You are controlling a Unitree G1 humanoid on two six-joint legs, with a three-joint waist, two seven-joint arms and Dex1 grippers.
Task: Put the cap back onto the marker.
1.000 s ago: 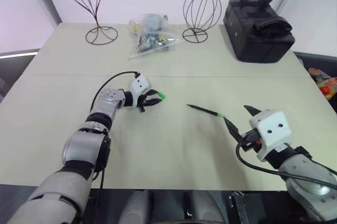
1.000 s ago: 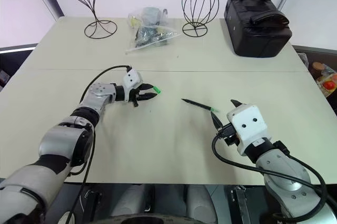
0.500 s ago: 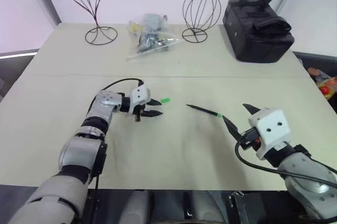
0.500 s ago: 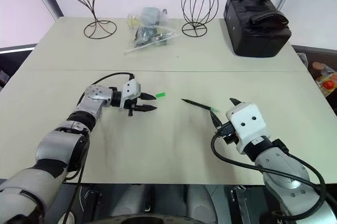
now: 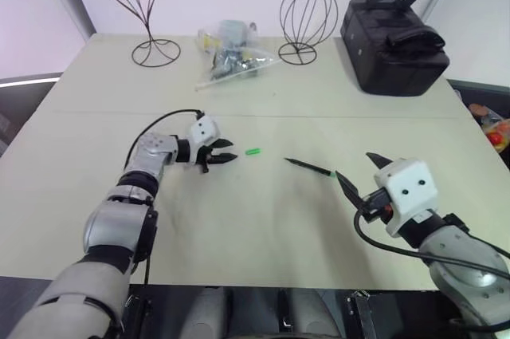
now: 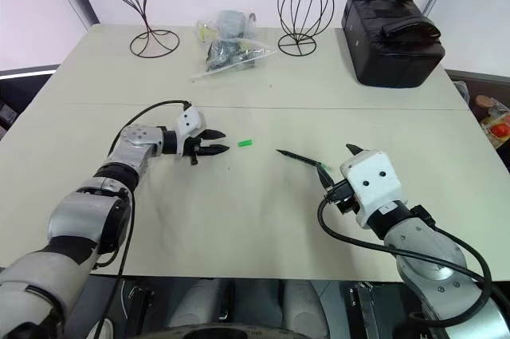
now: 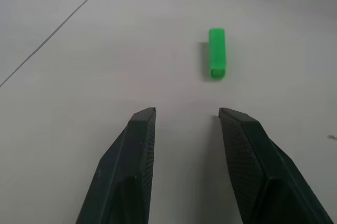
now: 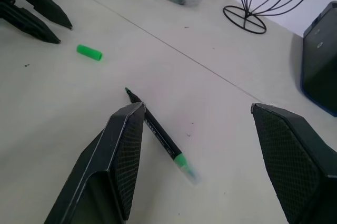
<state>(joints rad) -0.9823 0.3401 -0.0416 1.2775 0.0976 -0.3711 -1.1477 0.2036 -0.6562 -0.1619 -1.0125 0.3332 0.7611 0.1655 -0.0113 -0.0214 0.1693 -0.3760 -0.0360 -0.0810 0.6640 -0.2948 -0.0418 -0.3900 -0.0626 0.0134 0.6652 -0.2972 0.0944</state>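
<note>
The cap (image 5: pixel 253 151) lies flat on the table (image 5: pixel 263 227), all by itself, with nothing touching it; it is a tiny bright green tube; the left gripper (image 5: pixel 225 158) is just beside it, low over the table, with its two black fingers (image 7: pixel 134 166) spread a little and nothing between them; the fingers point toward the cap.

The marker (image 5: pixel 310 167) lies flat on the table too, a bit apart from the cap, on the robot's right side of it; it is thin and black with a pale green tip (image 8: pixel 185 165); the green tip points toward the right gripper (image 5: pixel 360 175); that gripper sits near the marker's green end, with its fingers (image 8: pixel 122 150) spread wide and holding nothing.

Farther back on the table are a clear plastic bag (image 5: pixel 229 58) of small things, two wire stands (image 5: pixel 306 18), and a black bag (image 5: pixel 394 40) near the far right corner.
</note>
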